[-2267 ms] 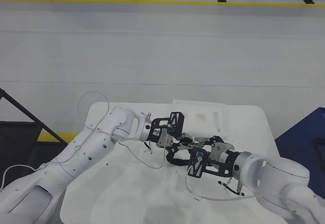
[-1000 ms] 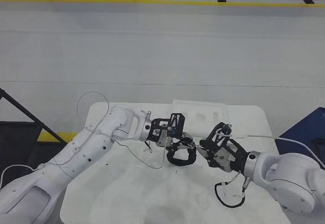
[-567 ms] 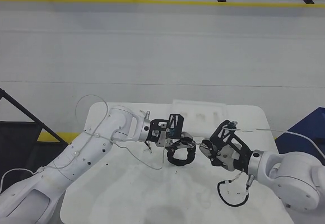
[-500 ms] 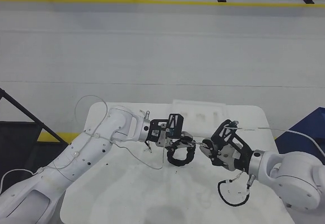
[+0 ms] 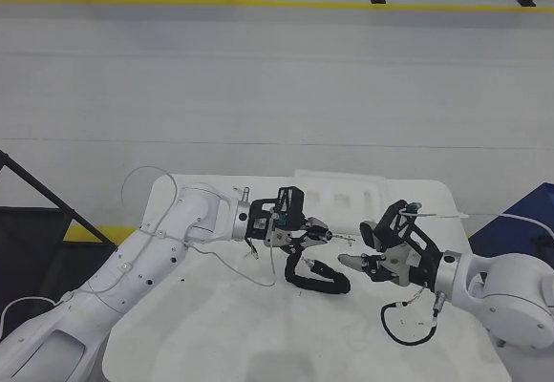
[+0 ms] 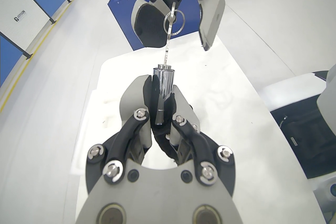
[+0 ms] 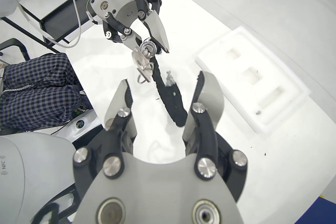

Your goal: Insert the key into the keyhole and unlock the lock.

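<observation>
We see the key (image 6: pixel 168 43) seated in the lock (image 6: pixel 164 80) at frame centre. Left end effector (image 6: pixel 160 97) is clenched on the lock, and right end effector (image 7: pixel 164 86) is released nearby. The cable (image 7: pixel 170 101) end hangs free, so the lock looks unlocked. Next: lower it to the bench (image 5: pixel 258 325).

Bright, even, diffuse light from overhead fills all three views, and nothing sits in deep shade. In the top view the white worktop (image 5: pixel 210 334) and the pale floor (image 5: pixel 277 86) in the upper half of the frame are almost equally bright, so the worktop's edge stands out only weakly. Shadows are soft and faint. In the right wrist view a grey smudge lies on the worktop under the black cable (image 7: pixel 170 101), and the recesses of the foam tray (image 7: pixel 288 86) are lightly shaded. The chrome lock cylinder (image 6: pixel 164 80) carries bright streaks of glare, and the key (image 6: pixel 168 38) glints. In the left wrist view the worktop's edges bow outward toward the borders.
</observation>
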Controlling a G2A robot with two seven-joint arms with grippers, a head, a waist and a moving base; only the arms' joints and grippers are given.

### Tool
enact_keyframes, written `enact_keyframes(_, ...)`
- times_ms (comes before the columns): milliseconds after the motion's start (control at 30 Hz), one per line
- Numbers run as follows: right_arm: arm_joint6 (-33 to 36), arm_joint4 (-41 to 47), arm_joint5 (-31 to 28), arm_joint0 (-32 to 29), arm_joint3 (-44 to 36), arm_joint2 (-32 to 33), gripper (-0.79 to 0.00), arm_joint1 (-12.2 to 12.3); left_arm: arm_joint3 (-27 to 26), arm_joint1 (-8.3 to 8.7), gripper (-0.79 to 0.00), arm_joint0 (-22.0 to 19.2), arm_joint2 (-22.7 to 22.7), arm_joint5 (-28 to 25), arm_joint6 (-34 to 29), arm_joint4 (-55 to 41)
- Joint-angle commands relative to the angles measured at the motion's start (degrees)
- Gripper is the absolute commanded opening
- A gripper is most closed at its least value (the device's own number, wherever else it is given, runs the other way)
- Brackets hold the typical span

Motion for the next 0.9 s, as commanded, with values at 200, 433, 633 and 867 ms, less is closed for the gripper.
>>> enact_keyframes(200, -3.04, 0.18, -4.46, 0.31, 4.35, -0.42, -0.394, 0.03, 0.39, 0.04, -0.785, 1.12, -1.15, 0.49, -2.40, 2.29)
enact_keyframes(433, -3.66, -0.44, -5.26, -0.70, 3.45, 1.86, -0.052, 0.36, 1.67, 0.12, -0.785, 1.90, -1.40, 2.13, -10.78, 1.03)
enact_keyframes(633, -5.40, -1.92, -8.03, -1.44, 2.34, 3.60, 0.000, 0.62, 4.07, -0.40, -0.785, 1.99, 0.20, 1.18, -15.24, -0.72)
enact_keyframes(867, -8.09, -4.30, -10.78, -2.58, 0.81, 6.60, 0.000, 0.93, 8.51, -2.19, -0.570, 0.19, 4.03, -0.95, -15.94, -1.06)
